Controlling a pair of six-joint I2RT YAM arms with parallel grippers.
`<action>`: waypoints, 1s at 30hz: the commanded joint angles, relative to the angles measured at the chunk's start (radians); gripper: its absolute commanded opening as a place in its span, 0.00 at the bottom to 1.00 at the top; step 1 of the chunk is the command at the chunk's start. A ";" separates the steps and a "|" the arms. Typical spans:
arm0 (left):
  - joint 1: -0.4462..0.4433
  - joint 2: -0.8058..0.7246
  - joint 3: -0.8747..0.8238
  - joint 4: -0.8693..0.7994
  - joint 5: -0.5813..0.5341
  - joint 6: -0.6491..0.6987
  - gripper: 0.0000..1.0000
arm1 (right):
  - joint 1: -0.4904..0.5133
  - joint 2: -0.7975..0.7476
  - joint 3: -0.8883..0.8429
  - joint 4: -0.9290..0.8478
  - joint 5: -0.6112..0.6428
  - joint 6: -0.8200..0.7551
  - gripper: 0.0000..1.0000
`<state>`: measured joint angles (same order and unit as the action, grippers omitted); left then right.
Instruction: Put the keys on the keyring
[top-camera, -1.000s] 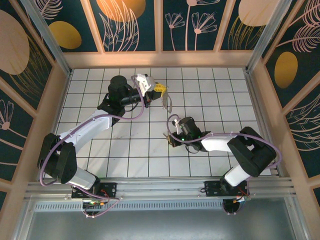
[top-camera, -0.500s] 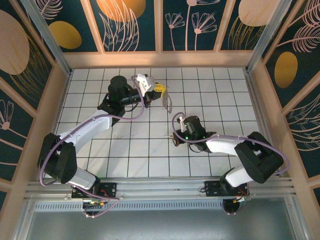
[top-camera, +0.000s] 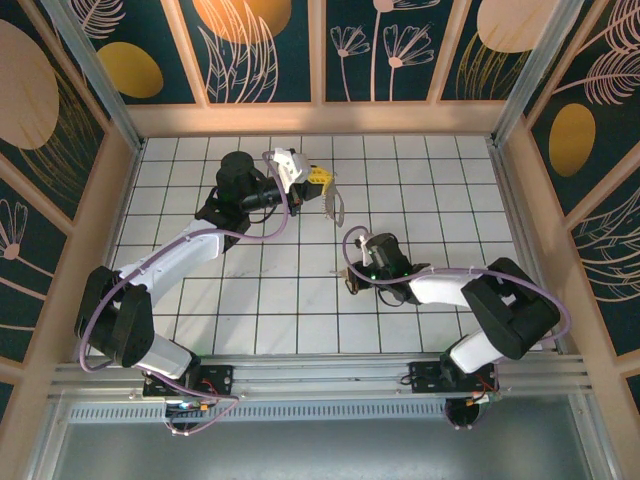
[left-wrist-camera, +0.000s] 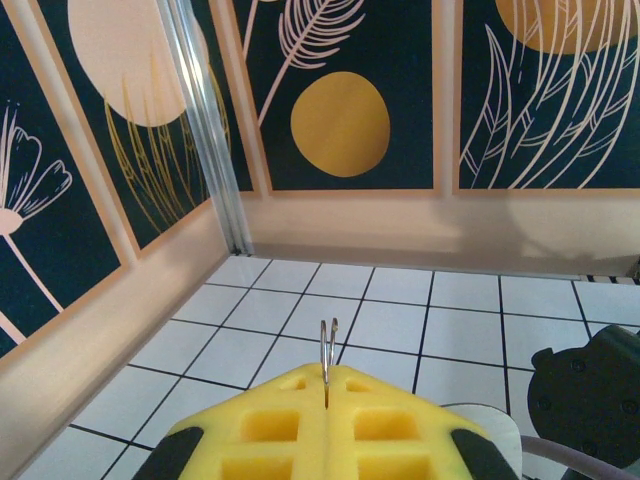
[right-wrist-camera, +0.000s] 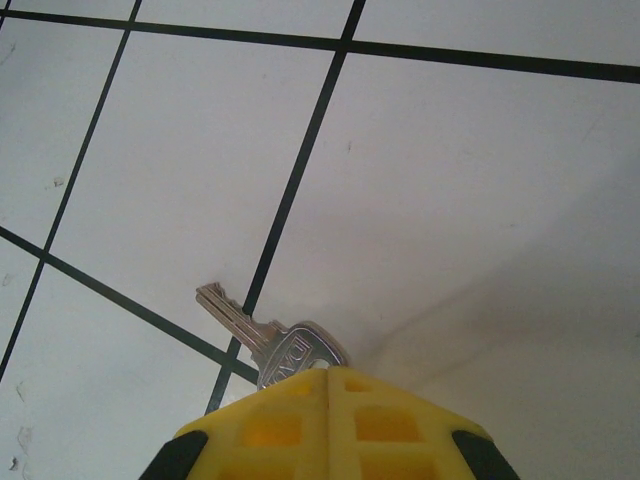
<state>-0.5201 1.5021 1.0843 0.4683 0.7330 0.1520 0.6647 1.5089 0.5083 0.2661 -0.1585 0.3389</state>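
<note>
My left gripper (top-camera: 322, 181) is held up over the far middle of the tiled floor, its yellow fingers (left-wrist-camera: 400, 420) shut on the keyring's small metal ring (left-wrist-camera: 328, 345), which sticks up edge-on between them. The keyring's tan strap (top-camera: 336, 207) hangs below that gripper. My right gripper (top-camera: 351, 273) is low over the tiles near the centre. In the right wrist view it (right-wrist-camera: 330, 372) is shut on the head of a silvery key (right-wrist-camera: 262, 335), whose blade points away to the left just above a black tile line.
White tiles with black lines cover the floor (top-camera: 440, 190). Beige walls with dark painted panels (left-wrist-camera: 340, 120) ring it on three sides. The right arm's dark joint housing (left-wrist-camera: 590, 390) shows at the lower right of the left wrist view.
The right gripper has shifted slightly to the right with the key, and its forearm and elbow have swung. The left arm has not moved.
</note>
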 joint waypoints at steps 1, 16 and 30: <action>0.000 -0.028 -0.007 0.053 0.025 -0.015 0.00 | 0.005 0.024 0.006 -0.002 -0.001 0.012 0.05; 0.000 -0.028 -0.007 0.055 0.023 -0.015 0.00 | 0.013 0.003 0.007 0.001 -0.036 0.018 0.15; 0.000 -0.028 -0.009 0.060 0.025 -0.019 0.00 | 0.018 -0.013 0.006 -0.010 -0.032 0.017 0.00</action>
<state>-0.5201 1.5021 1.0843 0.4686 0.7330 0.1482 0.6769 1.5139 0.5087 0.2691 -0.1886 0.3534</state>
